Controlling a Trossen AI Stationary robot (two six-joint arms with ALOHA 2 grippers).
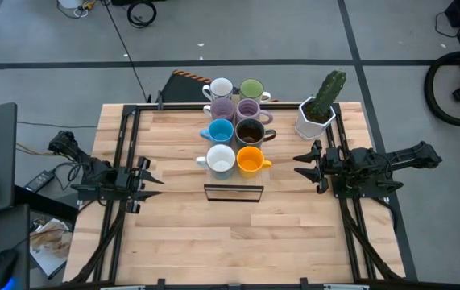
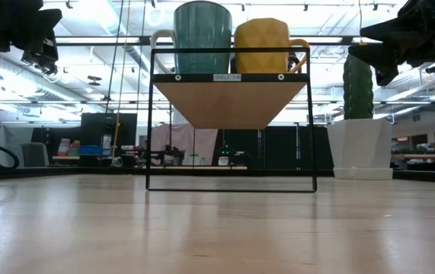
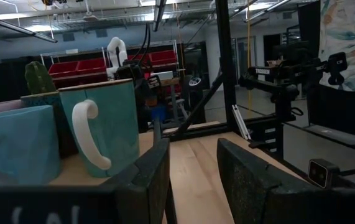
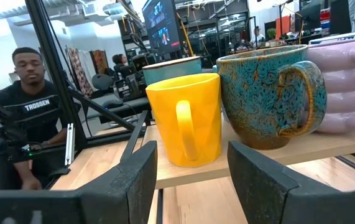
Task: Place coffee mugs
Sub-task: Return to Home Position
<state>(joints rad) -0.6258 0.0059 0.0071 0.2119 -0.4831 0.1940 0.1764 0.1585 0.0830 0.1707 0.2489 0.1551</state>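
- wood-plank table (image 1: 238, 234), pale grain, flat top
- left gripper (image 1: 155, 179) over the table's left side, flat dark fingers (image 3: 155, 174) apart, nothing between them
- right gripper (image 1: 300, 161) over the right side, its fingers (image 4: 261, 174) also apart, nothing between them
- shelf (image 2: 231, 99) mid-table between the grippers, well apart from both; thin black wire frame, wooden board
- eight mugs on the shelf, two columns of four, packed close
- front row: teal mug (image 2: 202, 38), smooth, with white loop handle and white inside; orange-yellow mug (image 2: 261, 44), faceted, matte
- second row: blue mug (image 1: 220, 130), angular sides; dark brown mug (image 1: 250, 131), speckled glossy teal-brown glaze
- third row: two lilac mugs (image 1: 248, 110), bulging ribs
- back row: white mug (image 1: 220, 87), green mug (image 1: 251, 89), both round
- cactus pot (image 1: 313, 119), white, hexagonal, near the shelf's back right corner
- person (image 4: 31, 106) in a dark shirt beyond the table
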